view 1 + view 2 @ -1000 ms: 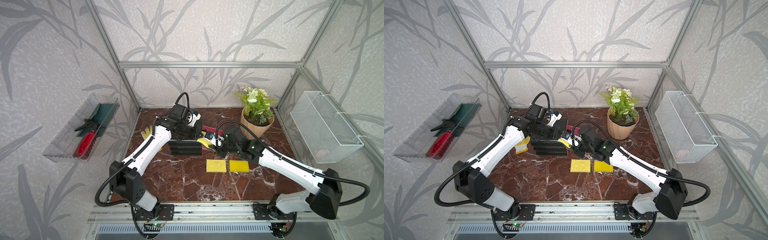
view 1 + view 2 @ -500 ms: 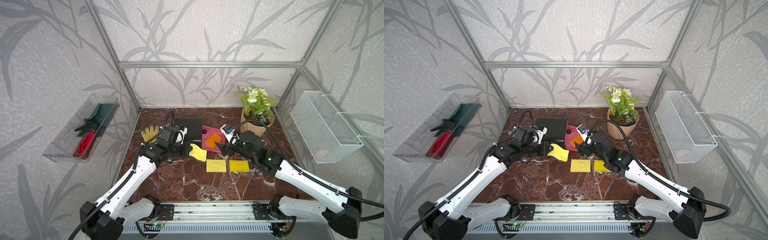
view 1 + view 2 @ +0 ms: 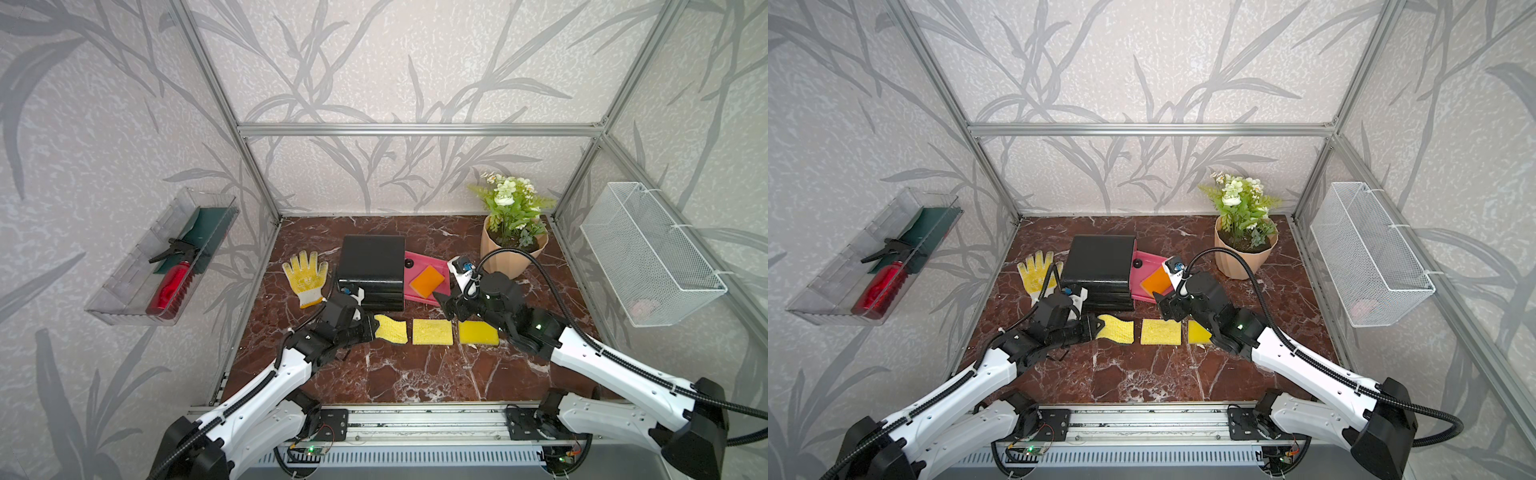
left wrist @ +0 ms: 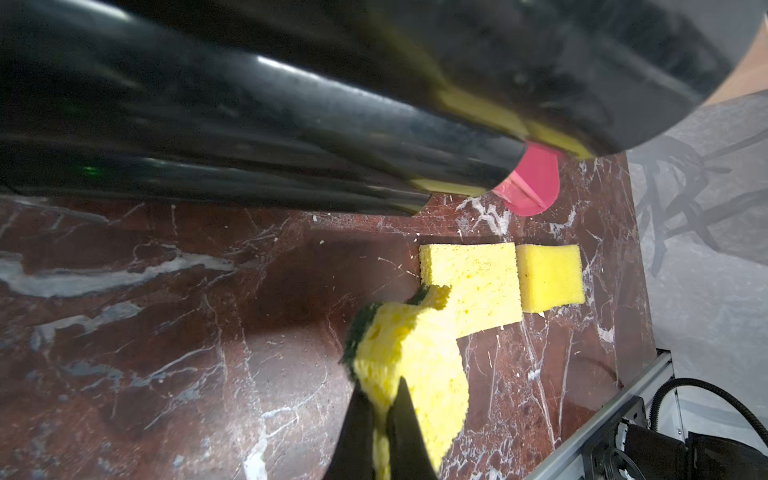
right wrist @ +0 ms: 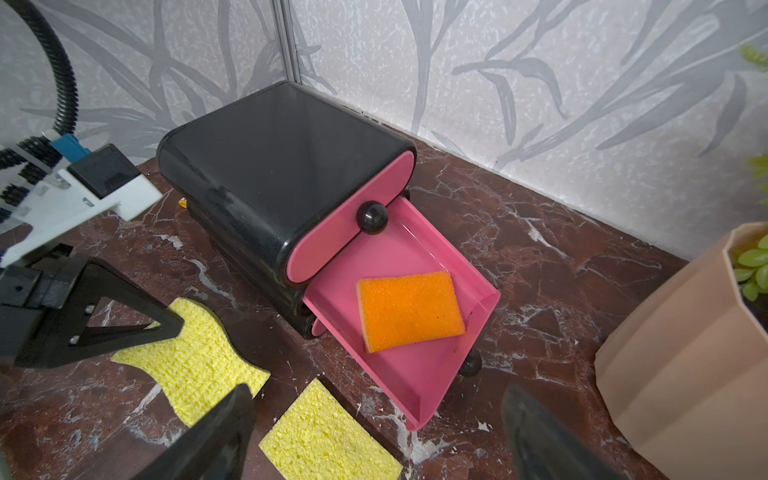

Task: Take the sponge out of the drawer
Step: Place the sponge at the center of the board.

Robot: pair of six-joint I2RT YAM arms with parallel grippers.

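An orange sponge (image 5: 409,305) lies flat in the pulled-out pink drawer (image 5: 415,374) of a black drawer unit (image 3: 371,266); both top views show this sponge (image 3: 427,281) (image 3: 1156,281). My right gripper (image 5: 378,395) hangs open just in front of the drawer's front corner, holding nothing (image 3: 449,307). My left gripper (image 4: 380,399) is shut on the edge of a wavy yellow sponge with green backing (image 4: 415,353), low over the marble in front of the unit (image 3: 390,329).
Two more yellow sponges (image 3: 432,331) (image 3: 478,332) lie in a row to the right of the held one. A yellow glove (image 3: 305,276) lies left of the unit, a potted plant (image 3: 513,249) at the back right. Wall bins hang on both sides.
My left arm pulled back from the drawer unit and carried the wavy sponge down beside the two others. My right gripper opened and backed off from the drawer.
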